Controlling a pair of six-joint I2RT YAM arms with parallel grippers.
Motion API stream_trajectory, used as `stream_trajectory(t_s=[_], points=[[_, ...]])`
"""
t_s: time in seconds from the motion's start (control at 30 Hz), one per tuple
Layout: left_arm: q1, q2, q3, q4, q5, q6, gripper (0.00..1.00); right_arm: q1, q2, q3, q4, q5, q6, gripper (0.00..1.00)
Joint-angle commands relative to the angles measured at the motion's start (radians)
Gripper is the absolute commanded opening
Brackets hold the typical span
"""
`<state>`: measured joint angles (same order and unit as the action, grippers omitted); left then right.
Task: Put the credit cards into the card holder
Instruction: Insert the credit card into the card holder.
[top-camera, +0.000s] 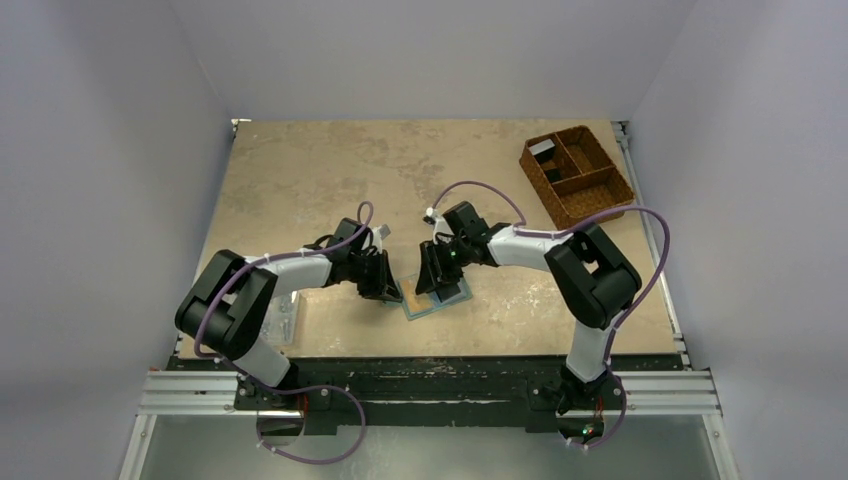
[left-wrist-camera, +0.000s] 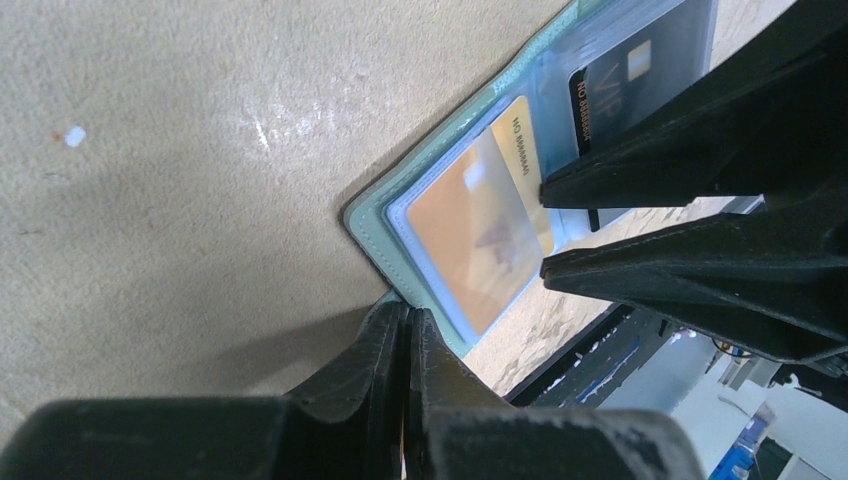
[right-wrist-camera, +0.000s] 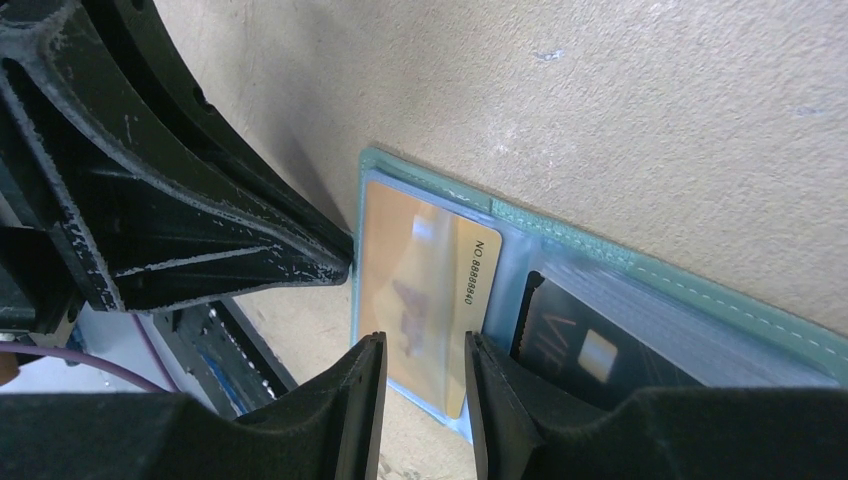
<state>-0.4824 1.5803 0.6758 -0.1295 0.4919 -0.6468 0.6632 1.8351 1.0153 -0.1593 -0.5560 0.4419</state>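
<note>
Card holder (top-camera: 437, 300): soft blue-green wallet, lying open and flat on the table (top-camera: 330, 170) near its front edge, between the two grippers. Contents: gold card (right-wrist-camera: 410, 280) part-way into a clear sleeve, its numbered end apparently past the sleeve mouth; dark card (right-wrist-camera: 590, 350) seated in the next sleeve. Left gripper (left-wrist-camera: 405, 315): jaws pressed together, tips at the holder's outer edge; whether they nip that edge or only bear on it cannot be told. Right gripper (right-wrist-camera: 418, 350): jaws set narrowly apart, poised over the gold card's exposed end, gripping nothing that shows. Handling, by judgement: cards light, thin, stiff and glossy, likely to skid under a fingertip and hard to lift off a flat surface, so best pushed by the free short end or taken by the long edges. Holder limp and light, liable to slide or fold shut, so it wants pinning at its border. Sleeves thin and flexible; the mouth may buckle if the card enters skewed.
</note>
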Motion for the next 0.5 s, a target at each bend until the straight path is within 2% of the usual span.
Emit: stream_trajectory(t_s=[0.0, 0.13, 0.33, 0.47], points=[[-0.001, 0.023, -0.013, 0.020, -0.009, -0.001, 0.00, 0.017, 0.019, 0.002, 0.098, -0.065, 0.051, 0.42], [-0.001, 0.023, -0.014, 0.017, -0.011, 0.001, 0.00, 0.018, 0.003, 0.006, 0.067, -0.052, 0.024, 0.42], [-0.001, 0.018, -0.022, 0.020, -0.016, 0.001, 0.00, 0.037, -0.072, 0.037, -0.087, 0.144, -0.057, 0.51], [-0.001, 0.017, -0.022, 0.019, -0.015, 0.005, 0.00, 0.070, -0.103, 0.053, -0.127, 0.218, -0.073, 0.52]])
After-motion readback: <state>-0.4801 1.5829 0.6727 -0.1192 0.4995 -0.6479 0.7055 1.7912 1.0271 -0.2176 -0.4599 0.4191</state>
